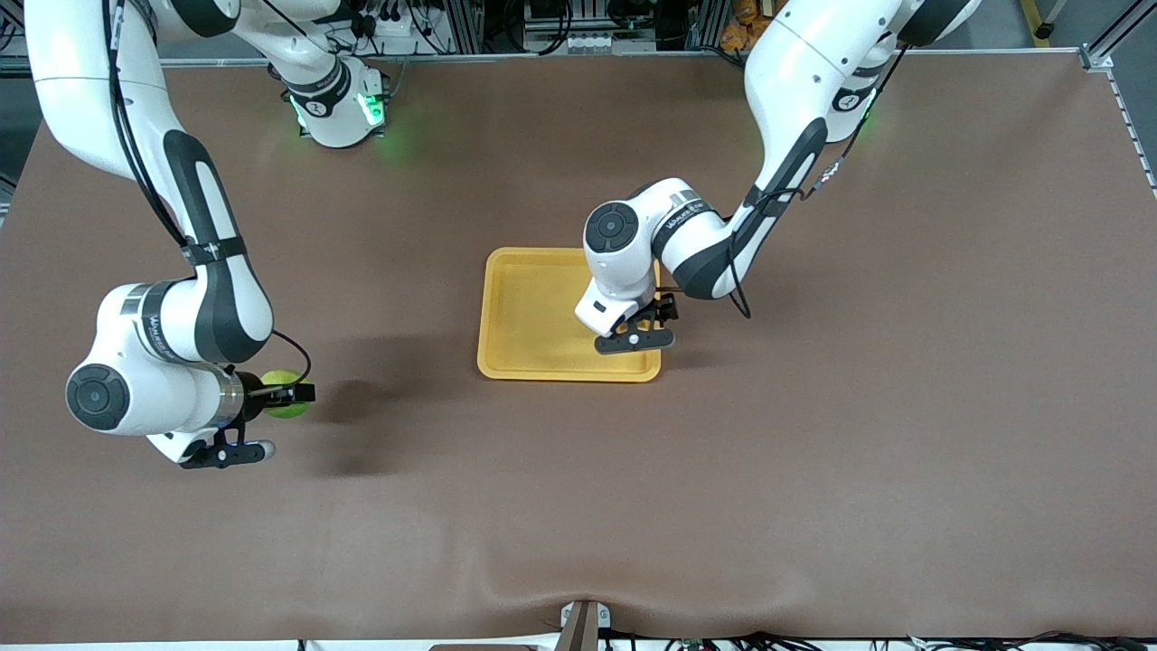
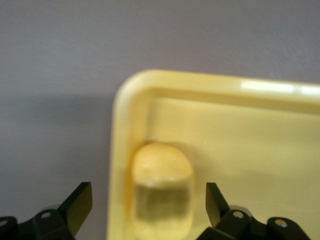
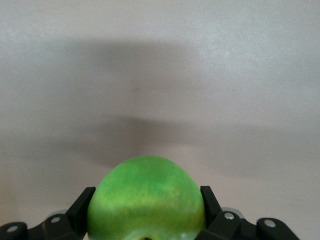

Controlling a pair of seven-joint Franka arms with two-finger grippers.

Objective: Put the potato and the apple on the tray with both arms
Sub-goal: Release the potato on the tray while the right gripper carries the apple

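The yellow-orange tray (image 1: pixel 529 316) lies mid-table. My left gripper (image 1: pixel 653 318) hangs low over the tray's corner nearest the front camera on the left arm's side. In the left wrist view the gripper (image 2: pixel 148 196) is open, its fingers (image 2: pixel 80 202) apart on either side of the potato (image 2: pixel 162 187). The potato rests in that corner of the tray (image 2: pixel 240 145), free of both pads; the hand hides it in the front view. My right gripper (image 1: pixel 287 396) is shut on the green apple (image 1: pixel 286 407), held above the brown table at the right arm's end. Both pads press the apple (image 3: pixel 147 197).
A brown mat (image 1: pixel 813 452) covers the whole table. The right arm's shadow (image 1: pixel 362 398) falls on it between the apple and the tray.
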